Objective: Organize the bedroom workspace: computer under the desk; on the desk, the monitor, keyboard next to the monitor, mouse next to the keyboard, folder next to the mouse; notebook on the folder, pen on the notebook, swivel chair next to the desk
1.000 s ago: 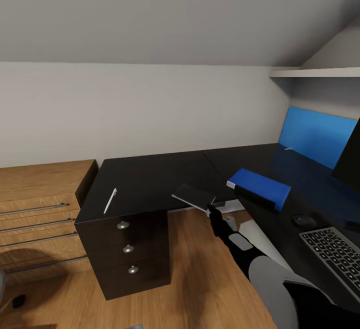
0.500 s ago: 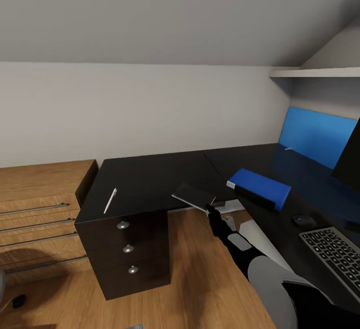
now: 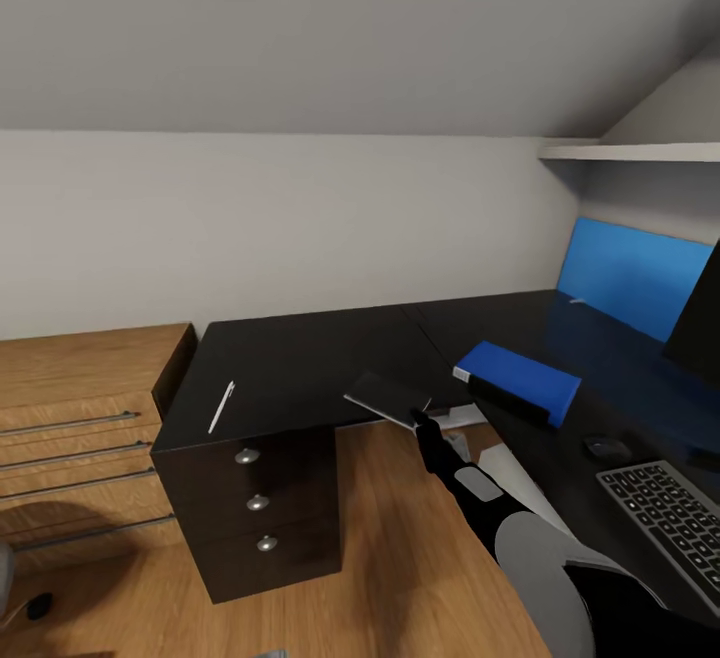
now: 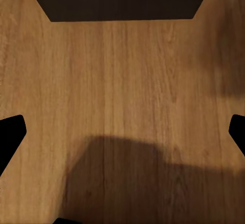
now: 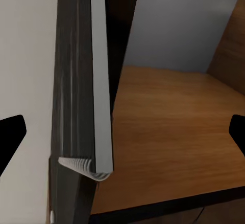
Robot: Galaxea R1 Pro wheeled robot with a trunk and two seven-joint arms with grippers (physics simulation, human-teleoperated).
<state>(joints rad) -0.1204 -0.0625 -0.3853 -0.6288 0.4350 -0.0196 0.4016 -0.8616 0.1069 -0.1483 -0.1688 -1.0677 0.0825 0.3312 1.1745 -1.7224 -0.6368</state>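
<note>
Notebook (image 3: 388, 398), thin, dark grey and rectangular, lies between the open fingers of the right gripper (image 3: 423, 418) over the black L-shaped desk (image 3: 300, 363) edge. At 2 o'clock, a bright blue flat folder (image 3: 520, 379) is seen. Left gripper fingertips (image 4: 10, 134) are held wide apart, empty.

Head camera high, facing down over worktop (image 3: 300, 358) corner. Left wrist close above floor (image 4: 122, 91). Right wrist close on notebook (image 5: 81, 106), shared with head (image 3: 388, 398).

Light wood floor (image 4: 122, 96) with a dark shadow (image 4: 117, 178) across it.
</note>
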